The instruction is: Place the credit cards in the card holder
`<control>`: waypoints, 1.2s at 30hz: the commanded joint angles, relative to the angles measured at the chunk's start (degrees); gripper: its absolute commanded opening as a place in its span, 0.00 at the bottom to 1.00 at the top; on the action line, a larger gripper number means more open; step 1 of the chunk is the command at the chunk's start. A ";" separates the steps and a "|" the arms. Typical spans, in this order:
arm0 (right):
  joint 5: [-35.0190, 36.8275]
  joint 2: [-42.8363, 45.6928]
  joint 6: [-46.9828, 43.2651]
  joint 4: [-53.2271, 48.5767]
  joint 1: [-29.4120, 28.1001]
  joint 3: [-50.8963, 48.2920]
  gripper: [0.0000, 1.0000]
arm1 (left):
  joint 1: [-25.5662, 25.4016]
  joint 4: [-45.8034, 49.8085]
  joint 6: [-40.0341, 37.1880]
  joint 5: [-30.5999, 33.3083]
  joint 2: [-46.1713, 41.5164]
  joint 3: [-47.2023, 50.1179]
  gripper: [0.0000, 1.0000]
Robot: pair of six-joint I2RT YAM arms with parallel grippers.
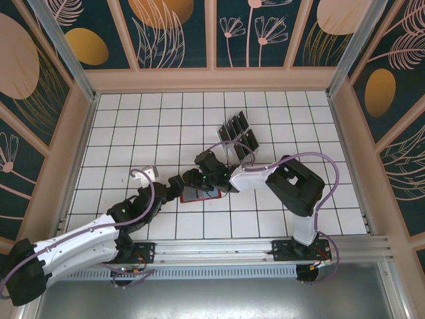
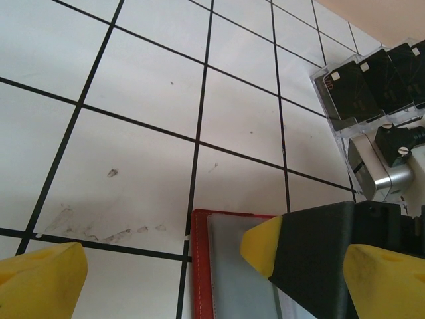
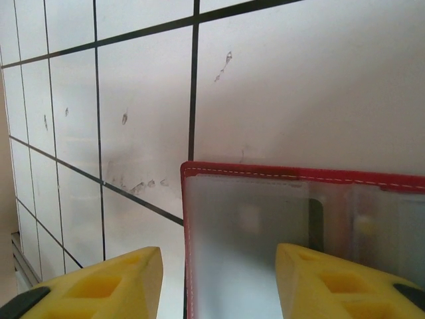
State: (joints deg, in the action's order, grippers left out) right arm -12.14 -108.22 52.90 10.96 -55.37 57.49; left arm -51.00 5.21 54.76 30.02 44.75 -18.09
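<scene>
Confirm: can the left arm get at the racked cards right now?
Probably not directly. The right hand sits over the card holder, between the open left hand and the credit cards; it would need to go round.

White gridded tabletop (image 1: 166,119), teal floral wall panels (image 1: 172,33), beige frame (image 1: 212,80)

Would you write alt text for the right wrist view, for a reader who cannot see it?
An open red wallet with cloudy pockets lies on a white gridded table. The right gripper hangs open above its left edge, one yellow finger over the table, one over a pocket.
</scene>
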 commanded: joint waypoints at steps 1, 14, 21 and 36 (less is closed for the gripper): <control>-1.44 1.24 -0.18 1.23 -1.09 1.05 0.50 | 0.12 1.97 0.22 -0.45 -0.32 -0.20 0.98; 7.97 15.20 -8.28 -8.37 -0.02 -1.72 0.52 | 0.19 3.58 -2.12 0.22 7.37 -4.11 0.99; 21.73 14.97 -16.64 -23.38 0.03 -1.26 0.53 | 0.17 3.14 -5.03 1.72 18.73 -8.18 0.99; 37.13 2.47 -22.37 -32.38 -5.05 6.40 0.54 | 0.12 -0.70 -7.35 1.91 30.09 -8.81 0.98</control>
State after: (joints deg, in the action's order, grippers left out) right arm 18.85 -104.31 31.57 -17.52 -60.01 62.00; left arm -51.00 6.00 48.66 31.11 73.73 -25.98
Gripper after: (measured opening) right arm 0.543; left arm 0.985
